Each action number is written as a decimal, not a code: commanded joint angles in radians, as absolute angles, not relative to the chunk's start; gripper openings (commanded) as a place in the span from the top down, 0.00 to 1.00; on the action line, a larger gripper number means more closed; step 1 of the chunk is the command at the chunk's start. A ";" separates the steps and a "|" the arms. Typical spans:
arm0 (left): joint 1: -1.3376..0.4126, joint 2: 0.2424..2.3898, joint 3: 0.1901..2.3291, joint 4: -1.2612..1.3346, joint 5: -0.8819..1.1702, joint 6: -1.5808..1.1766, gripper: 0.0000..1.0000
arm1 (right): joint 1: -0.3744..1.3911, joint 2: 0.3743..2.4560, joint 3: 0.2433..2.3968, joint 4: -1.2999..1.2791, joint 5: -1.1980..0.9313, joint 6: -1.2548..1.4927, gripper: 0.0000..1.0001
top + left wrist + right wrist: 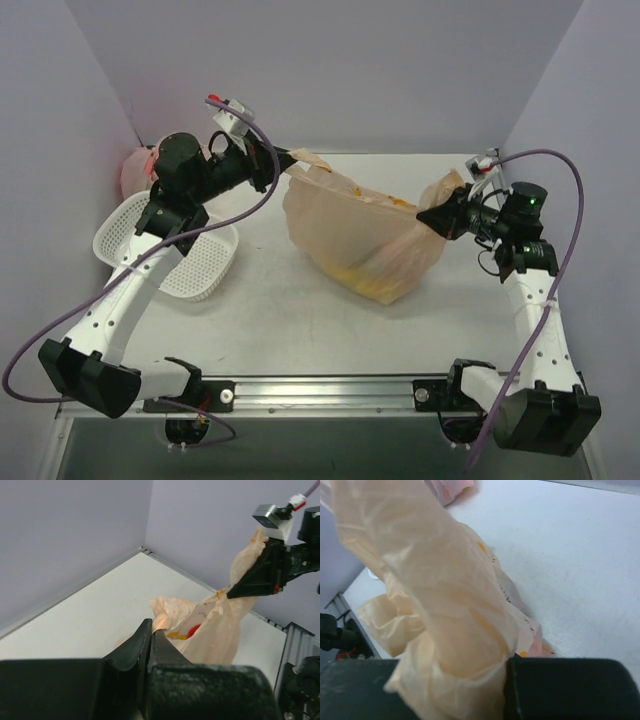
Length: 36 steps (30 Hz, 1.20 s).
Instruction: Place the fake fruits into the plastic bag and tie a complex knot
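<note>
Bag (365,235): held at worktop (300,330) centre, mouth stretched between both arms. Left fingers (284,158) are clamped on its 10 o'clock corner, right fingers (438,216) on its 3 o'clock corner. Risk: thin film may be torn, or a corner lost, if pulled harder. Red fruit (192,629) inside is shown plainly only by the left wrist view, and the 9 o'clock basket (170,250) only from above.

Through the plastic bag (335,215) the fake fruits (366,276) show only as blurred colour.
</note>
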<state>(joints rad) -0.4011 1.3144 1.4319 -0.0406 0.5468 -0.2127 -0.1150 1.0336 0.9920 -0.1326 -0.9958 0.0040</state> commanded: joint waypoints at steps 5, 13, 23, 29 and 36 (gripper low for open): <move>-0.359 1.140 1.184 0.022 0.335 -0.354 1.00 | -0.179 1.146 1.022 -0.008 -1.123 0.265 1.00; -0.328 1.046 1.006 0.060 0.712 -0.203 1.00 | -0.190 1.253 0.974 -0.044 -1.045 0.267 1.00; -0.442 1.016 1.046 -0.223 0.937 0.112 1.00 | -0.143 1.367 1.031 -0.127 -0.878 0.238 1.00; -0.474 1.005 0.921 -0.374 0.864 0.360 1.00 | -0.086 1.474 1.037 -0.156 -0.741 0.212 1.00; -0.534 1.080 0.828 -0.486 0.827 0.584 1.00 | -0.041 1.610 1.049 -0.149 -0.661 0.193 1.00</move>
<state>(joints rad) -0.5133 1.0733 0.8528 -0.3630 0.8253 0.4297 -0.0200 1.5723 1.0119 -0.1707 -0.8497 0.2417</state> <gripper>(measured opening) 0.031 0.031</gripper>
